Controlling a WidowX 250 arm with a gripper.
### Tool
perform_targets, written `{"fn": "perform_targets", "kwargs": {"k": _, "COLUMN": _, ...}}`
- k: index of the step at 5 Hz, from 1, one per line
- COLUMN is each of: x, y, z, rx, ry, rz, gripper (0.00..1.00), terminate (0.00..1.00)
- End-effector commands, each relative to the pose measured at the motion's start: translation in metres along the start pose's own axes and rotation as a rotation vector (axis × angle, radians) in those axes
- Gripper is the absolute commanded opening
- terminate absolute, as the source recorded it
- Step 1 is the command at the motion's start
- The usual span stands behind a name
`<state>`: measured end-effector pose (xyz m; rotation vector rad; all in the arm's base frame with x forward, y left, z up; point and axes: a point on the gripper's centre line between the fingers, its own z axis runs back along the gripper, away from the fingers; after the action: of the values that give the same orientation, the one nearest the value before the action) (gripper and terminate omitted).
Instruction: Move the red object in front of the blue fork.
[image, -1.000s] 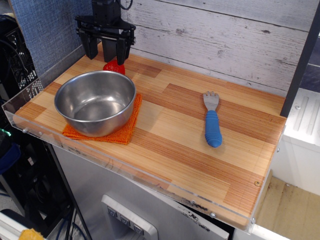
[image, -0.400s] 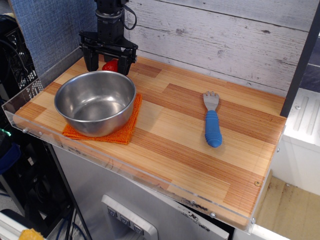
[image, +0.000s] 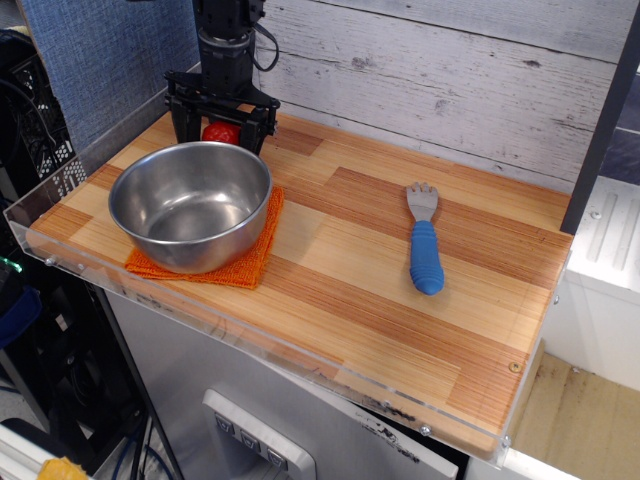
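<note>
Here we see the blue fork (image: 424, 238) lying flat on the wooden table (image: 380, 290), toward the right side. Its long axis runs nearly front to back: the grey tines point away toward the plank wall (image: 430, 70), and the ribbed blue handle points at the front edge, leaning slightly right.

The red object (image: 221, 133) sits at the back left of the table, just behind the rim of the steel bowl (image: 190, 203). It is too small and too covered for us to tell which way it points.

The gripper (image: 222, 128) is lowered over it, and we see one black finger (image: 184, 120) on its left and the other on its right, spread wide enough to bracket it. We cannot tell whether the fingers press on the red object or merely flank it.

The bowl rests on an orange cloth (image: 245, 262), well apart from the fork.
</note>
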<state>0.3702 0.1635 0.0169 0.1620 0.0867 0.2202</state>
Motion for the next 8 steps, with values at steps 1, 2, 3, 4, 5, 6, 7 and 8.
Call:
{"fn": "perform_targets", "kwargs": {"k": 1, "x": -0.002, "y": 0.001, "z": 0.014, "rx": 0.013, "ry": -0.059, "rz": -0.007, "gripper": 0.00, "terminate": 0.00}}
{"fn": "perform_targets", "kwargs": {"k": 2, "x": -0.009, "y": -0.001, "z": 0.022, "rx": 0.004, "ry": -0.079, "rz": -0.008, "gripper": 0.00, "terminate": 0.00}}
{"fn": "perform_targets", "kwargs": {"k": 3, "x": -0.033, "y": 0.005, "z": 0.064, "rx": -0.033, "ry": -0.172, "rz": 0.037, "gripper": 0.00, "terminate": 0.00}}
{"fn": "perform_targets", "kwargs": {"k": 4, "x": -0.054, "y": 0.008, "z": 0.084, "rx": -0.090, "ry": -0.230, "rz": 0.071, "gripper": 0.00, "terminate": 0.00}}
{"fn": "perform_targets", "kwargs": {"k": 5, "x": -0.062, "y": 0.003, "z": 0.083, "rx": -0.090, "ry": -0.243, "rz": 0.057, "gripper": 0.00, "terminate": 0.00}}
{"fn": "perform_targets", "kwargs": {"k": 6, "x": -0.074, "y": -0.014, "z": 0.096, "rx": -0.122, "ry": -0.287, "rz": -0.002, "gripper": 0.00, "terminate": 0.00}}
{"fn": "perform_targets", "kwargs": {"k": 7, "x": -0.095, "y": -0.054, "z": 0.103, "rx": -0.158, "ry": -0.293, "rz": -0.143, "gripper": 0.00, "terminate": 0.00}}
{"fn": "perform_targets", "kwargs": {"k": 8, "x": -0.123, "y": -0.096, "z": 0.108, "rx": -0.158, "ry": -0.308, "rz": -0.296, "gripper": 0.00, "terminate": 0.00}}
